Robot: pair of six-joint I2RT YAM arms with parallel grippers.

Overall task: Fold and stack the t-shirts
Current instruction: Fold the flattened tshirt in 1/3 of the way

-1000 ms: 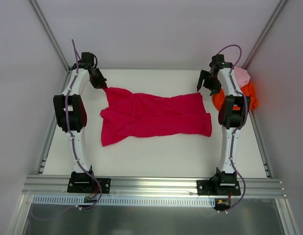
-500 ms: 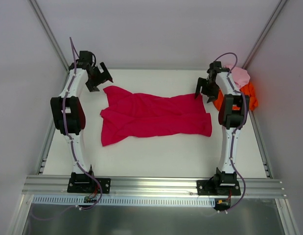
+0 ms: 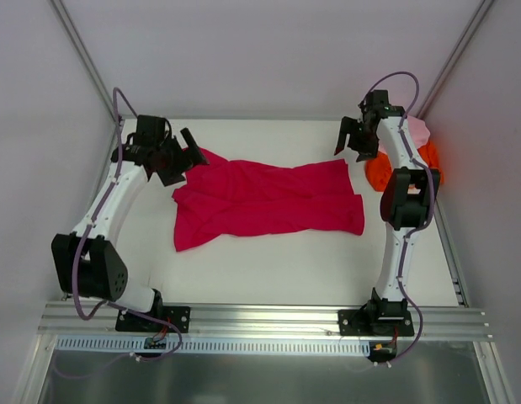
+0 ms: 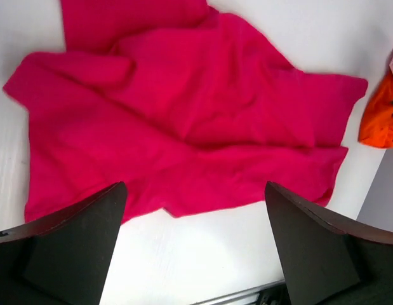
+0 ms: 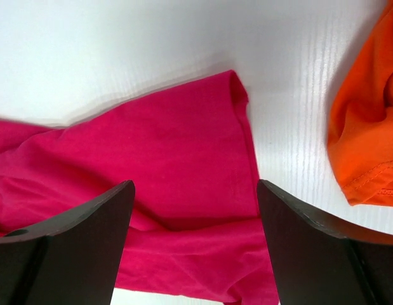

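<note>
**Ana:** What did the overhead view show?

**Ben:** The crimson-magenta t-shirt [image 3: 268,202] lay spread and rumpled across the middle of the white worktop [image 3: 268,269]. The left pincer [image 3: 185,157] hung over its far-left corner, jaws spread wide, gripping nothing. The right pincer [image 3: 351,145] hovered by the shirt's far-right corner, also gaping and empty.

**Ana:** And the other shirts?

**Ben:** The bright orange t-shirt [image 3: 376,172] was bunched at the far right edge, partly hidden behind the right arm. The pale pink t-shirt [image 3: 418,128] lay just beyond it, and they looked to be touching.

**Ana:** The left wrist camera?

**Ben:** Its two dark fingers [image 4: 75,241] stood far apart with nothing between them. The crimson shirt lay creased below and beyond them, and a sliver of orange showed at the right border.

**Ana:** The right wrist camera?

**Ben:** Its fingers [image 5: 323,254] were wide apart too, framing one crimson corner that lay flat. The orange cloth sat near that corner on the right, with a strip of bare worktop between them.
</note>
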